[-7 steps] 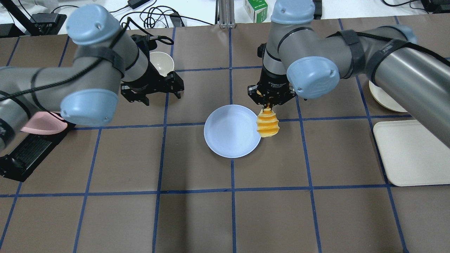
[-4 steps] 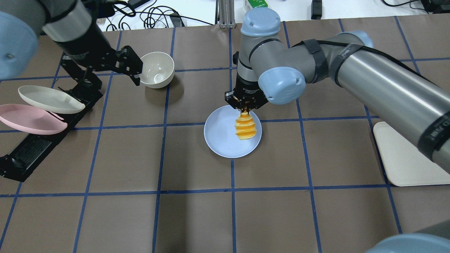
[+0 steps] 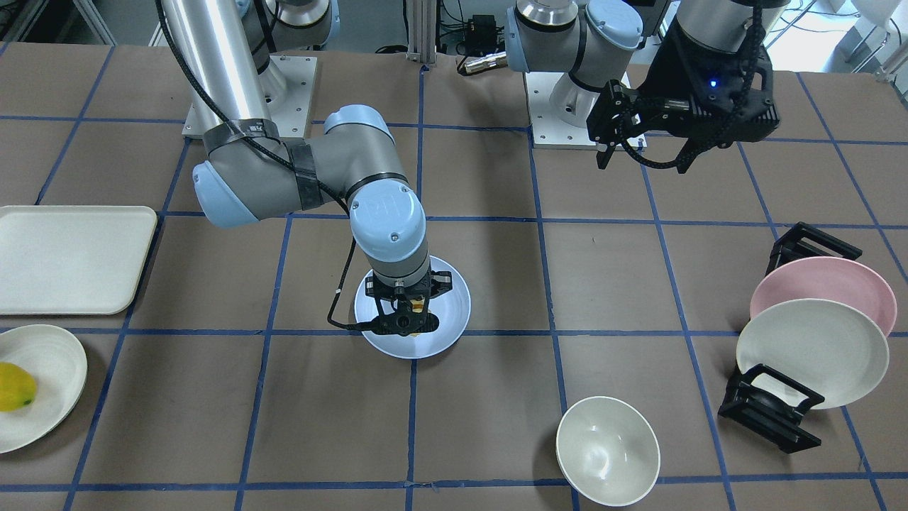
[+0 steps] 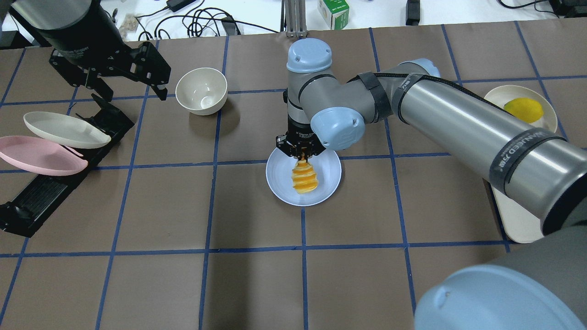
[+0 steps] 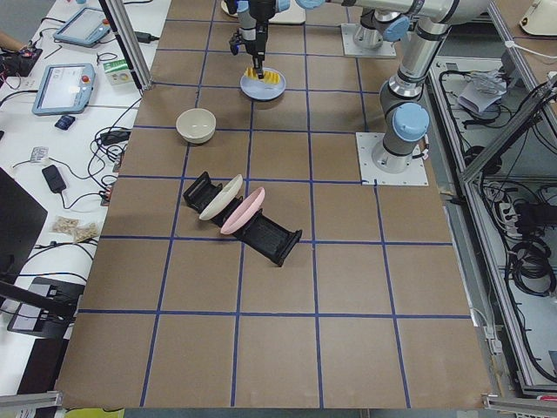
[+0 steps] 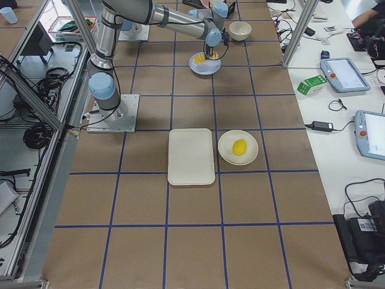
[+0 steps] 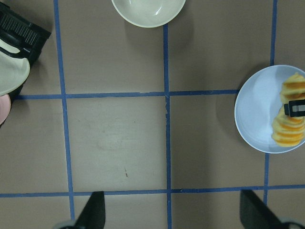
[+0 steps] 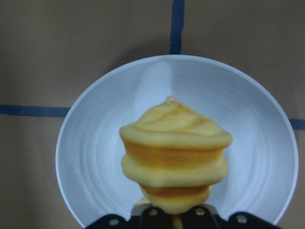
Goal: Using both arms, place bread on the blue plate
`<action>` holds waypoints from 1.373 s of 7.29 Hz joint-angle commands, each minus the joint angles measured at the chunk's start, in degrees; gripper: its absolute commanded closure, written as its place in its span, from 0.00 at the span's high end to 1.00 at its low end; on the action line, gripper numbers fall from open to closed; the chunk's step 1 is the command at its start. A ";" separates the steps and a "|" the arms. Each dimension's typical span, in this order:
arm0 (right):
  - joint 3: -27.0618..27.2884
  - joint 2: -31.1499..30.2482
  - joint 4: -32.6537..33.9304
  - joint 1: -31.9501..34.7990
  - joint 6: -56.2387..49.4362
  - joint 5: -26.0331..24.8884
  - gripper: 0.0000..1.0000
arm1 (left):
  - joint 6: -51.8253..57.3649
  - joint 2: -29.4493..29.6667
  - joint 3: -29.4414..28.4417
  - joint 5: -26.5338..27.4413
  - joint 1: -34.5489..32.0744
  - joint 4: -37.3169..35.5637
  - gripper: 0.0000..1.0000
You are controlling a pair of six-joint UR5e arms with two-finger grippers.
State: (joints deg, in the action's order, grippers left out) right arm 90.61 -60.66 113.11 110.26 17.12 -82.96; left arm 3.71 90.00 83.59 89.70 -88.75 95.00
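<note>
The bread (image 4: 305,178), a ridged yellow-orange loaf, is held level by my right gripper (image 4: 301,158), which is shut on its middle. It hangs over the middle of the blue plate (image 4: 279,176), which lies near the table's centre. The right wrist view shows the bread (image 8: 174,152) against the plate (image 8: 95,157); I cannot tell if they touch. My left gripper (image 4: 130,87) is open and empty, raised at the far left, well away from the plate. Its wrist view shows the plate (image 7: 255,112) and the bread (image 7: 288,129) at the right edge.
A white bowl (image 4: 202,89) stands left of the plate. A black rack (image 4: 50,192) at the left edge holds a cream plate (image 4: 64,130) and a pink plate (image 4: 39,156). On the right are a cream tray (image 4: 509,215) and a cream plate with a yellow fruit (image 4: 523,110).
My right gripper has carried the bread leftward from the plate's right rim to above its middle. My left arm has pulled back to the far left, uncovering the rack and bowl.
</note>
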 commanded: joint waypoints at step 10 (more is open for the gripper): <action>-0.69 -14.70 -9.55 -11.70 -6.09 -5.28 1.00 | -0.37 -0.97 1.40 0.13 -0.73 -0.43 1.00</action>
State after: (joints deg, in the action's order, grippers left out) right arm 90.08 -70.08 107.96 103.45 14.43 -87.11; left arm 3.54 89.03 84.98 89.80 -89.47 94.57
